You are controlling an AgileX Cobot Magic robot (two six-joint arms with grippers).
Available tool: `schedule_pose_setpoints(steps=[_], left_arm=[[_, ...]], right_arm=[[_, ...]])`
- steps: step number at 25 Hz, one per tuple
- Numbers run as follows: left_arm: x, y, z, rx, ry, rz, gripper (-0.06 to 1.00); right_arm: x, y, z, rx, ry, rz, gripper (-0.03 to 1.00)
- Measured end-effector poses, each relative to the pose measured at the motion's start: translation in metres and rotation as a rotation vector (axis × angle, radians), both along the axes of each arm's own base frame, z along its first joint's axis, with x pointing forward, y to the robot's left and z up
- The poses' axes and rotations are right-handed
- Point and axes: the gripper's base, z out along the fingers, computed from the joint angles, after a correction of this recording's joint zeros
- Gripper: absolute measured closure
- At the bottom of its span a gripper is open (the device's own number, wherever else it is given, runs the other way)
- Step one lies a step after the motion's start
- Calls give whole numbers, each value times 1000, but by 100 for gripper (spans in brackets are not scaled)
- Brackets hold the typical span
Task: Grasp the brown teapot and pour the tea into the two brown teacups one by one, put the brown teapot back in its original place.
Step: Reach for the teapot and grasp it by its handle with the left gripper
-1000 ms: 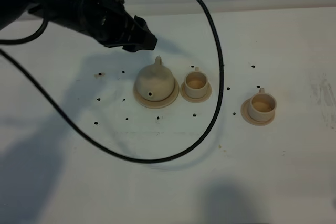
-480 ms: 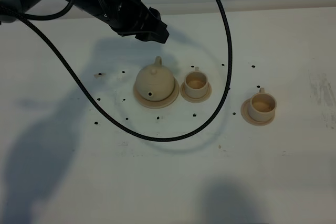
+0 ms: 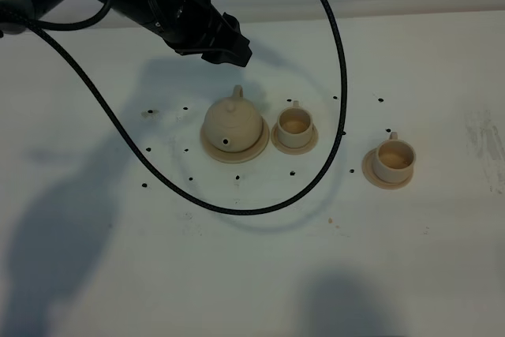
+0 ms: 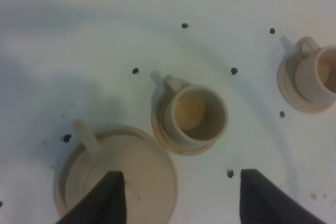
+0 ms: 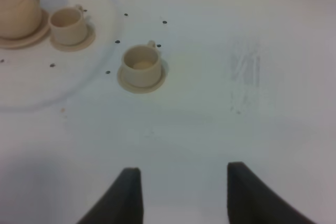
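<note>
The brown teapot sits upright on its wide saucer, a little left of the desk's middle and in the half toward the far edge. Its loop handle points to the far edge and its lid is on. Nothing grips it.

The left gripper hangs in the air beyond the pot, between it and the far edge. Its fingers are spread and empty, and the wrist view shows them apart above the pot with nothing between them.

One teacup stands on its small saucer just beside the pot, on the side toward the right edge, the two saucers almost touching. The other teacup is well apart, further toward the right edge and a bit nearer the front.

A black cable loops over the desk around the pot and the near cup.

The right gripper is released too, its fingers parted over bare desk, well away from the crockery.
</note>
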Motion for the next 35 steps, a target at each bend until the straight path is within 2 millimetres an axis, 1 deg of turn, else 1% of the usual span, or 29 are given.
schedule_pose_setpoints(steps=[4,7,10,16,23,26,28,32,33,35], left_arm=[[0,-5,14,34,-49,-32,48],[-5,-14,24,71,-73,-67,48],[-10,-25,29,110,-97,-100,48],[-21,-38,29,195,-103,-142,48],[-26,-48,27,226,-110,-126,48],[-26,-52,18,276,-86,-86,48],[-24,-56,4,322,-61,-70,48],[-16,-62,-28,404,-15,-40,48],[-12,-63,-34,414,-7,-17,48],[-3,-67,-38,413,-10,37,48]], right_arm=[[0,-1,0,-5,0,-6,60],[0,-1,0,-6,0,-11,60],[0,-1,0,-2,1,-14,60],[0,-2,0,4,3,-25,60],[0,-3,0,16,6,-42,60],[0,-2,0,19,6,-41,60],[0,-2,0,21,7,-42,60],[0,-2,0,21,5,-42,61],[0,-2,0,21,4,-42,61],[0,-2,0,21,4,-42,62]])
